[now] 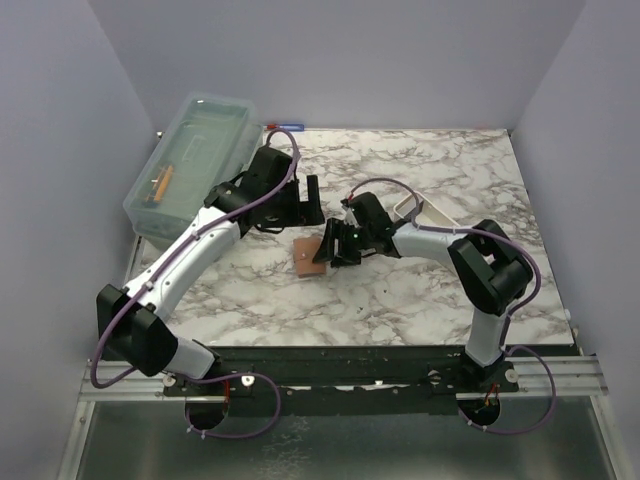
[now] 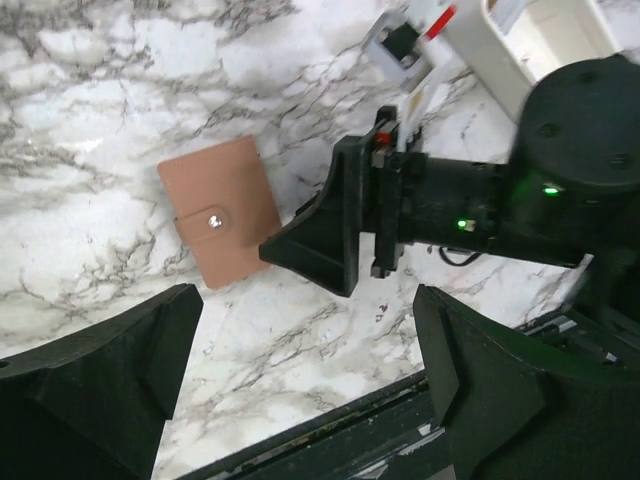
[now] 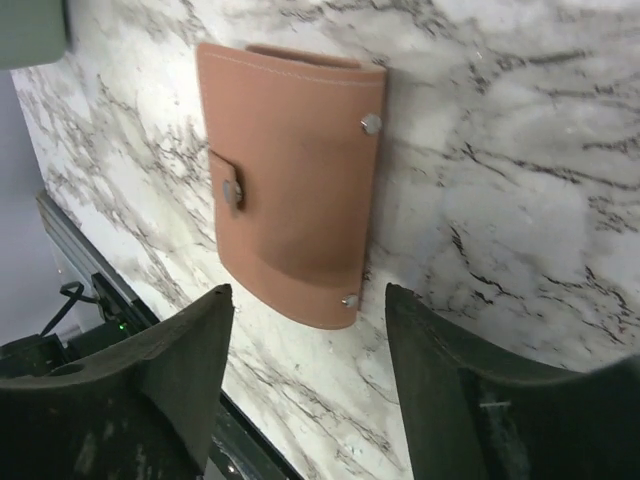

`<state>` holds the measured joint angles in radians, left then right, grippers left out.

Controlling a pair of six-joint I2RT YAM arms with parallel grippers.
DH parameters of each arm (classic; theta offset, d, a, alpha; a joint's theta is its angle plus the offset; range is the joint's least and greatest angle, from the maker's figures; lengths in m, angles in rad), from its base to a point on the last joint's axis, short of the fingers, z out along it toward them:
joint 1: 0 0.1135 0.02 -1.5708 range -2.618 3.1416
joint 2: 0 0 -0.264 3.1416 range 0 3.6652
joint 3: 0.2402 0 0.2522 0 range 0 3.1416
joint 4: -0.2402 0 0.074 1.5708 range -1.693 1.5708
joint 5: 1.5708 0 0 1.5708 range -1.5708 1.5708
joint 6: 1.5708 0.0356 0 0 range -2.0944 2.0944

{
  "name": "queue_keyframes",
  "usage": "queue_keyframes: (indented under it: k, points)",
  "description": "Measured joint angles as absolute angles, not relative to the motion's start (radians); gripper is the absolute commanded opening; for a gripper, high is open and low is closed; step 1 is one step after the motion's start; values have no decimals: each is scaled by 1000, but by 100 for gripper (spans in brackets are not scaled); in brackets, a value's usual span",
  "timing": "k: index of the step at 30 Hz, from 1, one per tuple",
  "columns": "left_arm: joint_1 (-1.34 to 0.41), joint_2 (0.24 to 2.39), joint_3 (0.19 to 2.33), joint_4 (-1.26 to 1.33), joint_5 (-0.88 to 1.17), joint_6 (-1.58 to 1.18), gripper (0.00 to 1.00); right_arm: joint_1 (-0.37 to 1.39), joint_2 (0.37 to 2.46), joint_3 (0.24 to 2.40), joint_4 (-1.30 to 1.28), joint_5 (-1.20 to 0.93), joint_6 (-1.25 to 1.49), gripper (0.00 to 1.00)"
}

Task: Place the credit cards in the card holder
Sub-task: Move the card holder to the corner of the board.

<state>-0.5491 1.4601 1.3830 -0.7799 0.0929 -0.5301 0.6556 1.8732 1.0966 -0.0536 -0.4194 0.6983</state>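
Card holder (image 1: 312,255) lies flat on the marbled tabletop (image 1: 420,290), just left of centre in the top view. It is closed, with the strap snapped across its face. No card on it or sticking out of it.

Right hand (image 1: 335,245) reaches in from the right of the frame and sits just beside the holder's right edge. In the right wrist view its two fingers (image 3: 130,390) are spread wide with nothing between them, and the holder fills the space ahead of the gap. Contact cannot be told. Judgement: it is lined up this way to straddle or pin the holder.

Left hand (image 1: 312,200) hangs above and behind the holder, angled down at it. In the left wrist view its fingers (image 2: 100,390) are also apart and empty, looking down on both the holder and the other hand. Judgement: it is the partner, likely done with the strap and cards while the right shifts the holder.

Credit cards: not identifiable. Small items beside the white tray (image 2: 530,40), upper right of the left wrist view, are too unclear to name. Clear lidded box (image 1: 195,160) stands at upper left of the top view.

Judgement: late stage, since the holder is already closed up. Risk: thin leather sliding on the smooth top when pushed.
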Motion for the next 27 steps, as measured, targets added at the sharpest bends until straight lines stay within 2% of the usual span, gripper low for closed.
queue_keyframes:
  k: [5, 9, 11, 17, 20, 27]
  points:
    - [-549, 1378, 1346, -696, 114, -483, 97, 659, 1874, 1027, 39, -419, 788, 68]
    - [-549, 1369, 1301, -636, 129, -458, 97, 683, 1886, 1031, 72, -356, 830, 62]
    - [-549, 1369, 1268, -611, 130, -450, 97, 713, 1899, 1050, 72, -301, 857, 53]
    - [-543, 1367, 1178, -552, 115, -444, 97, 793, 1924, 1069, 76, -127, 927, 14]
    - [-533, 1361, 1153, -542, 93, -444, 97, 803, 1913, 1061, 91, -83, 949, 1]
    - [-513, 1288, 1143, -539, -22, -445, 97, 798, 1880, 1041, 157, -46, 871, 0]
